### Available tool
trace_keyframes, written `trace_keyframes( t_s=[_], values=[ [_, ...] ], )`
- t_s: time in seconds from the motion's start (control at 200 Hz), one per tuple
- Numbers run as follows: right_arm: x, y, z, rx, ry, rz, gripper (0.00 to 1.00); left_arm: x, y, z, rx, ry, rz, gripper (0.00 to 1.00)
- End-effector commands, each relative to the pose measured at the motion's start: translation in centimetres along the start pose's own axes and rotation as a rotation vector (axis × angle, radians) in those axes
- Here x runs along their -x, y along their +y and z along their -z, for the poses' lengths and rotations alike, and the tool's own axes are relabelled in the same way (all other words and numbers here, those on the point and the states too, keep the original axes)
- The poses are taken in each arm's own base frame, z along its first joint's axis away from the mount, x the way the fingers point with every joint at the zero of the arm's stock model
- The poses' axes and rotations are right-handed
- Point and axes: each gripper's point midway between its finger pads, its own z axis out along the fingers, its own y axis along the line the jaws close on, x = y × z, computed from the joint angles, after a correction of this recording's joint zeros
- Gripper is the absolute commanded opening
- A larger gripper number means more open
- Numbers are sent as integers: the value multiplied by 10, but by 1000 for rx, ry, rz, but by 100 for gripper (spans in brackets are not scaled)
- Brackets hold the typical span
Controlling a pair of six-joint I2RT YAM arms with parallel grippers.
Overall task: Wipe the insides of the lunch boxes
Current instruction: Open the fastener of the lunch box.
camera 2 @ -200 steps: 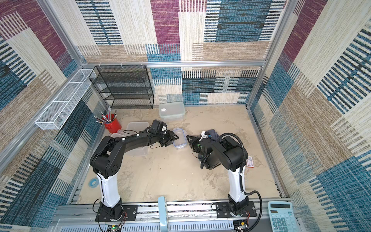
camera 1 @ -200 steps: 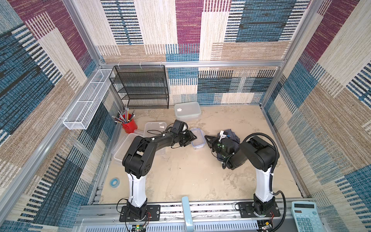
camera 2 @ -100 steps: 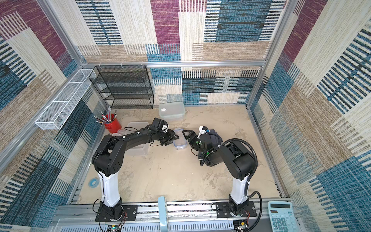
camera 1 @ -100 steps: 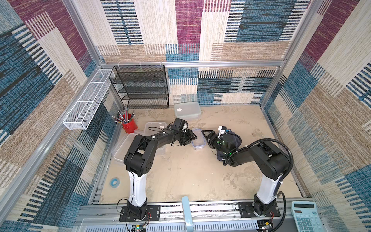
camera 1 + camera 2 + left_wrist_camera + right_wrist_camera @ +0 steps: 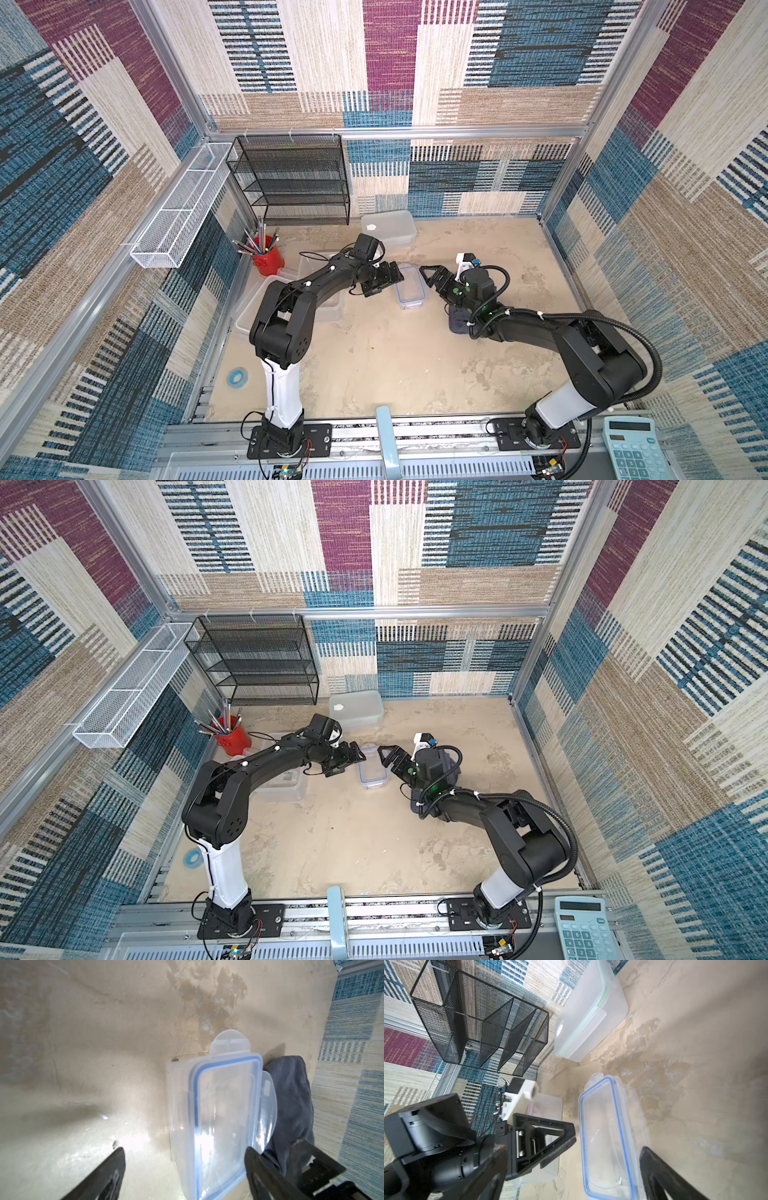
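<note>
Logging layout, biggest item down.

Large lunch box (image 5: 286, 789): open, on the table (image 5: 395, 365) under the left forearm, near the red cup (image 5: 232, 739). It sits on the left arm's side, probably so that arm can steady it. Its whitish lid cannot be clearly separated from the tub in the top views.

Medium lunch box (image 5: 388, 230): green-rimmed lid on, against the back wall just beside the black mesh rack (image 5: 291, 183). It is out of the working area, so either waiting or done; cannot tell which.

Small lunch box (image 5: 409, 289): centre of the table, between the two grippers. Its blue-rimmed lid (image 5: 224, 1109) lies on top, skewed. The tub wall shows along one side and the latch flaps are folded outward, so the lid rests there and is not snapped down.

Grey-blue cloth (image 5: 457, 324): heaped on the table just beside the small box, partly under the right wrist. Neither arm holds it, which I read as the right arm being freed for lid handling.

Left gripper (image 5: 386, 279): jaws spread wide, empty, tips at one long side of the small box.

Right gripper (image 5: 432, 280): jaws likewise wide apart and empty, facing the box from the opposite side.

Judgement: the paired approach suits one arm bracing the tub while the other shifts the lid. No wiping is under way at this instant.
</note>
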Motion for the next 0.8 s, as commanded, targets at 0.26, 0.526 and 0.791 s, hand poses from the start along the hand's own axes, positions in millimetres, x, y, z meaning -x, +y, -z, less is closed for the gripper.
trace_keyframes(
  t_s=[0.26,0.526,0.791],
  values=[
    [25,23,-1,-131,45,304,88,10,-9,31,-28,-118,-37,93],
    [19,39,-35,-118,215,492,20,5,-16,49,-66,-147,49,99],
    [-11,9,-74,-127,388,530,0,-10,-4,27,-159,-137,274,96]
  ],
)
